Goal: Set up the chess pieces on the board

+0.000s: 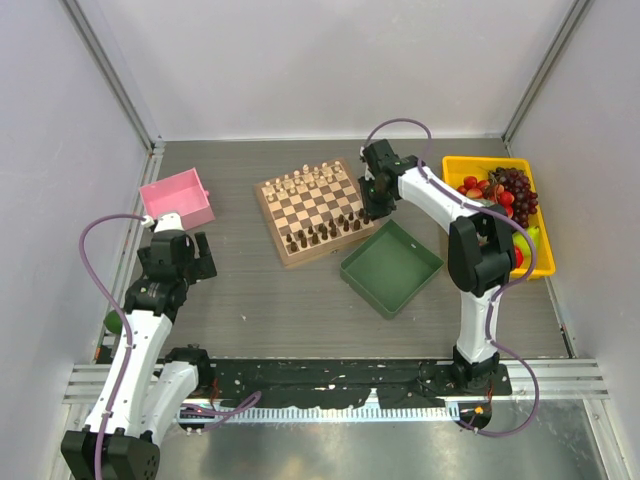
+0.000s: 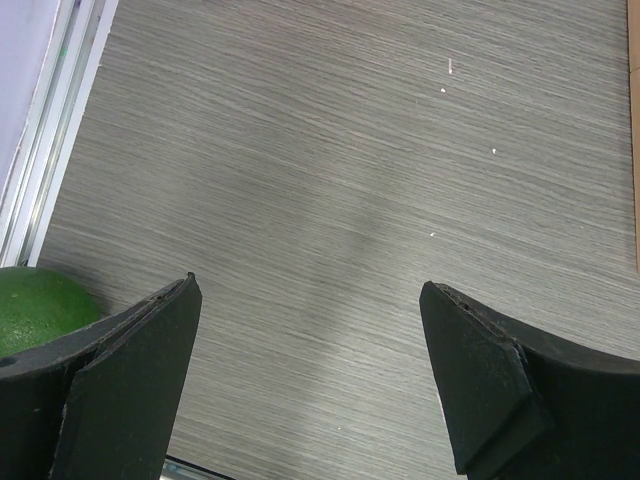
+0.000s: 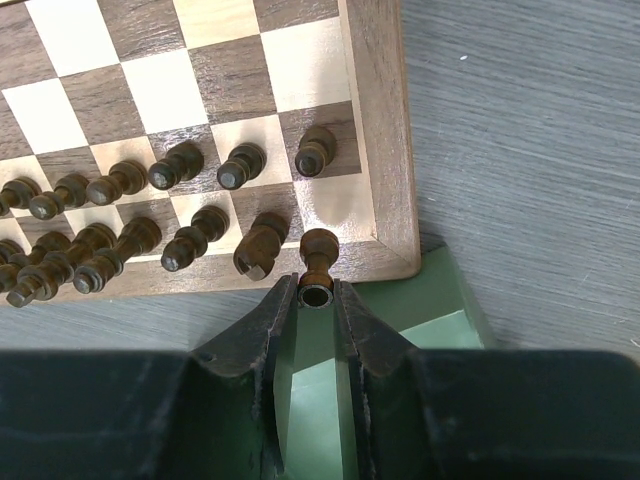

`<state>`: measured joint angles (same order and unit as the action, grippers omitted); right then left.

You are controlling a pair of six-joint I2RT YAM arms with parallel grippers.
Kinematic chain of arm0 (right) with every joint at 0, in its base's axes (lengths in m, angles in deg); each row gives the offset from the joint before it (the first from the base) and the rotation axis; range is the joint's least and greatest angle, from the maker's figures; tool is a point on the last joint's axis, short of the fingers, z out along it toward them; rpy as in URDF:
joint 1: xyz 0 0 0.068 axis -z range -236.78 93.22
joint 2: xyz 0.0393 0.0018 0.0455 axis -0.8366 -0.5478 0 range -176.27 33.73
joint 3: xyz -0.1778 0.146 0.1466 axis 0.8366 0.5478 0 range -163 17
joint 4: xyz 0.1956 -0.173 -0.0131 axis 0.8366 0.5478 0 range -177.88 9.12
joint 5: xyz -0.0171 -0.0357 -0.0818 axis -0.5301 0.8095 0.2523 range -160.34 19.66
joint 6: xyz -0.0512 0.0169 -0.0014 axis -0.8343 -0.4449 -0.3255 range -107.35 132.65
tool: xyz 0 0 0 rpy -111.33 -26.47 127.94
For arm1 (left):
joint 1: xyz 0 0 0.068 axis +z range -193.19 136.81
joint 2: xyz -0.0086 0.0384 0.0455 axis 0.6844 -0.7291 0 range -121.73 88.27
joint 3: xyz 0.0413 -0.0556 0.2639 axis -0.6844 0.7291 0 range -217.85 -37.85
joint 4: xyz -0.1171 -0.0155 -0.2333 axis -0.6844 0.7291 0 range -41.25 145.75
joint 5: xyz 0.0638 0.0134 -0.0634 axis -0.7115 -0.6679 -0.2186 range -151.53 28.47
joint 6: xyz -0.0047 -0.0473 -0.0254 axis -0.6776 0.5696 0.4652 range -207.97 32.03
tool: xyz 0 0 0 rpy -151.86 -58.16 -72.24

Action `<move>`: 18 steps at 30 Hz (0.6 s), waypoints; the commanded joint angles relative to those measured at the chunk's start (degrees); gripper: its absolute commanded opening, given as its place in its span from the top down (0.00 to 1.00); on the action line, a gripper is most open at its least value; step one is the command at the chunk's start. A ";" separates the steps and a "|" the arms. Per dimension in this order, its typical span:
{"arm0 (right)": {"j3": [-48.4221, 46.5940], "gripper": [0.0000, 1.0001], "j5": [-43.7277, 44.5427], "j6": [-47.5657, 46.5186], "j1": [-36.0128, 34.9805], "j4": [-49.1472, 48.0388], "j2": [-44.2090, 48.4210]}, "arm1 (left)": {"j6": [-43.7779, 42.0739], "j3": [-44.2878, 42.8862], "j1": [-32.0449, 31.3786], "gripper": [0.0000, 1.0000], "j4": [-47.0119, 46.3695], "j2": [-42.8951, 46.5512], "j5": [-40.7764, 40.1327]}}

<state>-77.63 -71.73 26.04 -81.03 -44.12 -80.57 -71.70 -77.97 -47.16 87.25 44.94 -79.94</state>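
LEFT: left gripper idle over the table, fingers spread wide, nothing in them | MIDDLE: chess pieces ranked in two rows along the near edge of the board | RIGHT: right gripper pinching one dark piece at the empty near-right corner square; I'd say it wants a straight, upright descent, clear of its neighbour, then a gentle release.

Grey wood-grain table w/ plain white walls on 3 sides. Alu rail runs along near edge. Light even, shadows soft.
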 commanded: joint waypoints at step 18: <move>-2.93 0.71 -0.02 0.67 0.78 -2.64 -2.24 | -0.36 -2.33 0.36 0.01 0.00 -0.61 0.05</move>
<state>-77.96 -71.77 26.32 -80.55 -45.58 -82.69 -71.70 -77.97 -47.16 87.27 44.61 -79.94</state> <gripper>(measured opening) 0.276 0.991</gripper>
